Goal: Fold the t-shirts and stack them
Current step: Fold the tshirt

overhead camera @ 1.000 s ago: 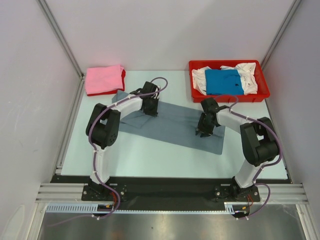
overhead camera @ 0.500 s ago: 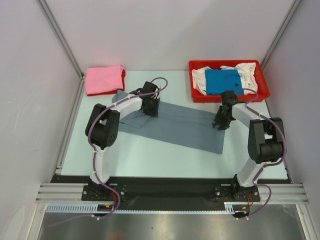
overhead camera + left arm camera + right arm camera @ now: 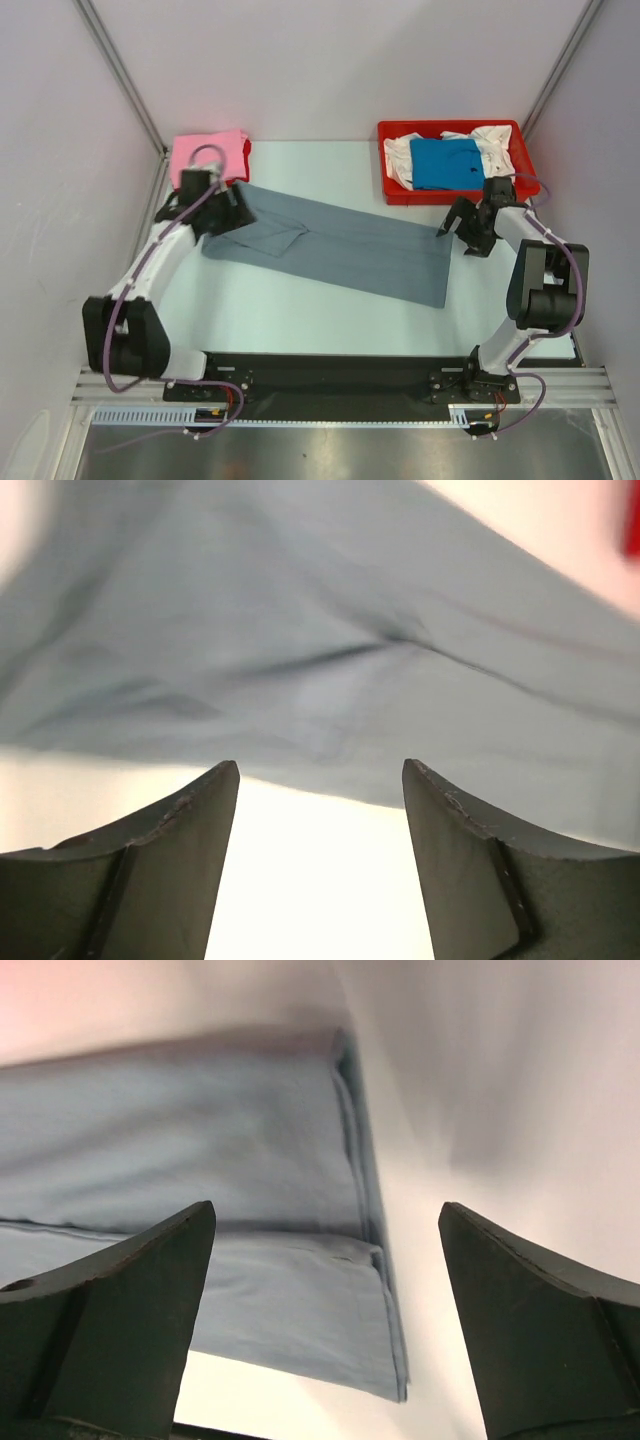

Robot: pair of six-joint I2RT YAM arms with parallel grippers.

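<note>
Grey t-shirt [image 3: 340, 245] lies as a long folded strip between the spread, empty left pincer [image 3: 320, 770] and right pincer [image 3: 325, 1210], apparently flat and ready for cross-folding.

Left gripper [image 3: 320, 770] jaws parted, arm extended far-left; right gripper [image 3: 325, 1210] spread wide, empty.

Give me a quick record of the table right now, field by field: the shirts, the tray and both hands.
grey shirt: folded into a long strip, lying flat across the table
pink shirt: folded, far left corner
red tray: far right, blue shirt on top of white shirt
left hand: open, at the strip's left end, holding nothing
right hand: open, at the strip's right end, holding nothing
</note>
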